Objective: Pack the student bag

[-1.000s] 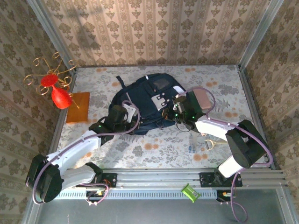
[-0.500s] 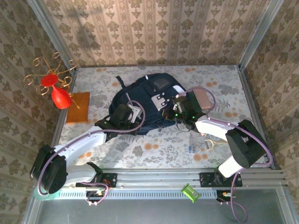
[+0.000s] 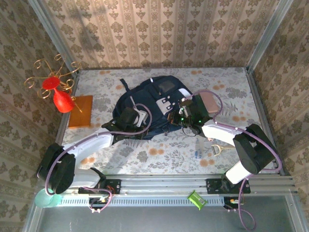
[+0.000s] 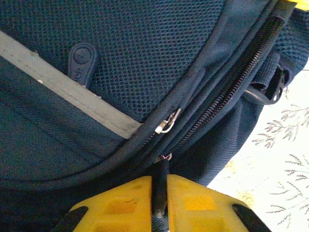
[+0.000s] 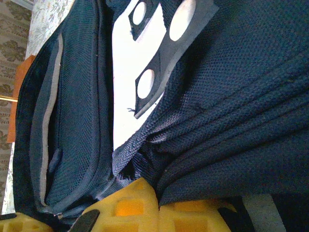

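Observation:
The student bag (image 3: 153, 99), dark navy with a white-grey patch, lies in the middle of the table. My left gripper (image 3: 139, 116) is at its near left side. In the left wrist view the yellow fingers (image 4: 120, 205) stand slightly open around a dark zip pull (image 4: 161, 181) under the bag's (image 4: 145, 53) main zip, close to a pale stripe (image 4: 72, 92). My right gripper (image 3: 176, 117) is at the bag's near right side. In the right wrist view it (image 5: 159, 199) is shut on a fold of the bag's fabric (image 5: 231, 121), below the white patch (image 5: 126, 72).
A red vase (image 3: 61, 100) in a gold wire stand rests on an orange board (image 3: 81, 112) at the left. A pink flat item (image 3: 209, 102) lies just behind the right gripper. A small handled object (image 3: 216, 149) sits near right. A green item (image 3: 195, 199) is on the front rail.
My left gripper has come down at the bag's near side with the zip pull between its fingers. The right gripper and the bag have stayed put.

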`<state>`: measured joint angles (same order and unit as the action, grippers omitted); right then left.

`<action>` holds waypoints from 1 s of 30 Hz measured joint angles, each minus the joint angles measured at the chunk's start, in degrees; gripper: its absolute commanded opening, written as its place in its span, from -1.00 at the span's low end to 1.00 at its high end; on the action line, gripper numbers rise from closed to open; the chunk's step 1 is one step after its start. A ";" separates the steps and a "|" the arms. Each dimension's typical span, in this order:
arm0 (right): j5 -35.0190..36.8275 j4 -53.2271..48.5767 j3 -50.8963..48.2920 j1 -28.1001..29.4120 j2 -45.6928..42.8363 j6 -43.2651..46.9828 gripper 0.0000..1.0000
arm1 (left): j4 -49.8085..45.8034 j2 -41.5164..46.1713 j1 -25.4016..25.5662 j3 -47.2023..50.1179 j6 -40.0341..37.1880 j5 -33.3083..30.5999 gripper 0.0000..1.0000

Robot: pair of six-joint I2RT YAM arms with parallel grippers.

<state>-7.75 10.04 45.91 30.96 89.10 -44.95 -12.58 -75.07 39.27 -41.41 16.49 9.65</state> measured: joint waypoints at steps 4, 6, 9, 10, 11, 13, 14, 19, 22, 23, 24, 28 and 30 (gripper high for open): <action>0.00 0.02 -0.02 0.00 0.00 0.00 -1.00 | 0.00 -0.81 -0.04 -0.15 0.09 -0.02 -0.63; 0.00 0.02 -0.02 0.00 0.00 0.00 -1.00 | 0.00 -1.49 -0.20 -0.48 0.09 0.00 -0.63; -0.02 0.02 -0.02 0.00 0.00 0.00 -1.00 | 0.07 -2.75 -0.42 -1.05 0.09 0.04 -0.60; 0.00 0.02 -0.02 0.00 0.00 0.00 -1.00 | 0.13 -3.10 -0.42 -1.22 0.09 0.04 -0.57; -0.02 0.02 -0.02 0.00 0.00 0.00 -1.00 | 0.13 -3.54 -0.42 -1.36 0.07 0.09 -0.54; -0.02 0.07 -0.02 0.02 0.02 0.00 -1.00 | 0.11 -4.37 -0.42 -1.60 0.09 0.28 -0.50; -0.02 0.09 -0.02 0.02 0.07 0.00 -1.00 | 0.00 -4.96 -0.42 -1.90 0.11 0.46 -0.50; 0.00 0.55 -0.33 0.04 0.37 0.00 -1.00 | -0.50 -7.54 -0.42 -3.10 0.13 0.83 -0.61; 0.02 0.94 -0.76 0.04 0.42 0.00 -1.00 | -0.52 -8.50 -0.70 -3.23 -0.04 0.96 -0.90; 0.11 1.14 -0.90 0.04 0.44 0.00 -1.00 | -0.37 -8.66 -0.74 -3.26 0.09 1.14 -1.00; 0.22 1.38 -1.05 0.07 0.44 0.02 -1.00 | -0.28 -8.68 -0.72 -3.26 -0.07 1.29 -1.00; 0.85 1.53 -1.27 0.07 0.42 0.26 -1.00 | -0.35 -8.33 -0.72 -3.26 -0.31 1.05 -1.00; 1.38 1.22 -1.29 0.07 0.28 1.01 -1.00 | -1.01 -6.84 -0.44 -3.23 -0.28 -0.33 -1.00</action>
<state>-6.37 11.27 44.62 31.03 89.38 -43.94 -13.58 -81.91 38.83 -44.64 16.21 9.32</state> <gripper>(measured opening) 0.067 0.047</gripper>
